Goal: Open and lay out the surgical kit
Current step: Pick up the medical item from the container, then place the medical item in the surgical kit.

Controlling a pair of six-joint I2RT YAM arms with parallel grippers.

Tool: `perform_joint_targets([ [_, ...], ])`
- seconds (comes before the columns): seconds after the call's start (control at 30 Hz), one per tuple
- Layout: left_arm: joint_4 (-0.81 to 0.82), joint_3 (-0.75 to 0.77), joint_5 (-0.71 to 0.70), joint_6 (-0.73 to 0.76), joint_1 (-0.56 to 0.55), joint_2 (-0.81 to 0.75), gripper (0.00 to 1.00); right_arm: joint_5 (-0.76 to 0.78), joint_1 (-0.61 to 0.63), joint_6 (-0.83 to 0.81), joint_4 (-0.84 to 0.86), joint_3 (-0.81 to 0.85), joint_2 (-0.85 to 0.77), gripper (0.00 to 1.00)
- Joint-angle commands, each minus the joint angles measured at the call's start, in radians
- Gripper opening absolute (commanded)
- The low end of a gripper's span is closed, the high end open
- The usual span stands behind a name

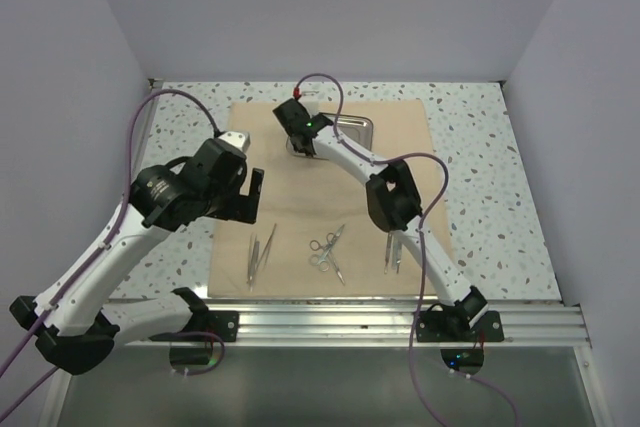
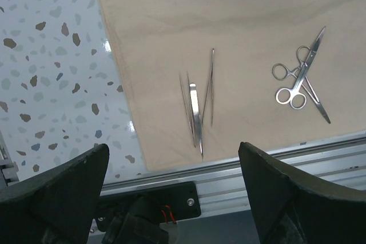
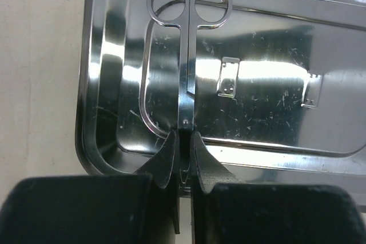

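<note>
Two arms stood over a beige cloth (image 1: 300, 212) spread flat on the speckled table (image 1: 480, 147), so the wrap was judged already opened. Its far end carried the steel tray (image 1: 355, 130). The right gripper (image 3: 183, 147) reached into that tray and was closed tight on a pair of scissors (image 3: 186, 55), its fingers pinching the blades just past the pivot, with the finger rings pointing away. That hold near the pivot was judged sensible: it keeps the blades together and the weight balanced for a lift. Whether the scissors had left the tray floor could not be told. The left gripper (image 2: 171, 187) hung over the near-left part of the cloth with its jaws spread wide and nothing between them, apparently parked clear of the work. Below it lay the tweezers (image 2: 197, 107), side by side and roughly in line with the cloth's long edge. To their right lay crossed ring-handled instruments (image 2: 300, 78), apart from the tweezers. Further slim instruments (image 1: 392, 255) lay near the right forearm, partly hidden by it. All were ranged along the near edge of the cloth, by the metal rail (image 1: 520, 322), leaving gaps where the next piece could go. The task was judged well advanced, with the tray nearly cleared.
</note>
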Motion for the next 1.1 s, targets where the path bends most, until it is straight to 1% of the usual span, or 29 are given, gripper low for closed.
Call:
perform_joint_targets([
  [0.0,0.017,0.04,-0.01,0.011,0.006,0.022,1.0,-0.03,-0.015,-0.031,-0.121,-0.038,-0.091,0.0],
  [0.07,0.029,0.041,-0.006,0.008,0.012,0.041,1.0,-0.027,-0.043,-0.043,-0.103,-0.061,-0.146,0.0],
  [0.17,0.068,0.055,-0.012,0.002,0.015,0.084,1.0,-0.039,-0.095,-0.08,-0.04,-0.162,-0.295,0.0],
  [0.2,0.072,0.063,-0.019,0.002,0.015,0.084,1.0,-0.044,-0.095,-0.09,-0.031,-0.182,-0.295,0.0],
  [0.23,0.077,0.069,-0.027,-0.001,0.015,0.111,1.0,-0.049,-0.112,-0.115,-0.023,-0.202,-0.356,0.0],
  [0.33,0.092,0.103,-0.075,0.016,0.016,0.177,1.0,-0.076,-0.132,-0.17,0.009,-0.295,-0.459,0.0],
  [0.43,0.109,0.152,-0.107,0.039,0.023,0.24,1.0,-0.11,-0.135,-0.189,0.011,-0.389,-0.533,0.0],
  [0.47,0.115,0.161,-0.107,0.044,0.024,0.251,1.0,-0.125,-0.136,-0.184,0.018,-0.421,-0.595,0.0],
  [0.53,0.146,0.172,-0.092,0.048,0.027,0.274,1.0,-0.167,-0.133,-0.138,0.029,-0.542,-0.668,0.0],
  [0.57,0.157,0.169,-0.081,0.047,0.027,0.277,1.0,-0.196,-0.132,-0.115,0.04,-0.596,-0.747,0.0],
  [0.6,0.182,0.156,-0.054,0.045,0.029,0.28,1.0,-0.222,-0.129,-0.094,0.072,-0.71,-0.796,0.0],
  [0.63,0.196,0.149,-0.035,0.042,0.029,0.285,1.0,-0.242,-0.103,-0.053,0.079,-0.76,-0.836,0.0],
  [0.67,0.216,0.137,-0.017,0.041,0.03,0.288,1.0,-0.242,-0.081,-0.037,0.083,-0.844,-0.91,0.0],
  [0.7,0.224,0.13,0.014,0.036,0.03,0.288,1.0,-0.236,-0.023,-0.023,0.077,-0.877,-0.942,0.0],
  [0.77,0.236,0.11,0.043,0.034,0.03,0.28,1.0,-0.198,0.05,0.031,0.066,-0.936,-1.001,0.0],
  [0.8,0.252,0.1,0.068,0.039,0.03,0.273,1.0,-0.184,0.124,0.057,0.063,-0.991,-1.045,0.0],
  [0.87,0.262,0.06,0.094,0.048,0.03,0.24,1.0,-0.158,0.187,0.156,0.06,-1.044,-1.083,0.0],
  [0.9,0.258,0.049,0.111,0.053,0.03,0.219,1.0,-0.147,0.243,0.193,0.05,-1.082,-1.105,0.0],
  [0.93,0.25,0.035,0.114,0.053,0.03,0.207,1.0,-0.136,0.268,0.262,0.035,-1.096,-1.111,0.0],
  [1.0,0.235,-0.018,0.118,0.048,0.03,0.168,1.0,-0.095,0.334,0.31,0.017,-1.133,-1.12,0.0],
  [1.07,0.229,-0.073,0.132,0.039,0.03,0.133,1.0,-0.069,0.365,0.368,0.003,-1.17,-1.122,0.0],
])
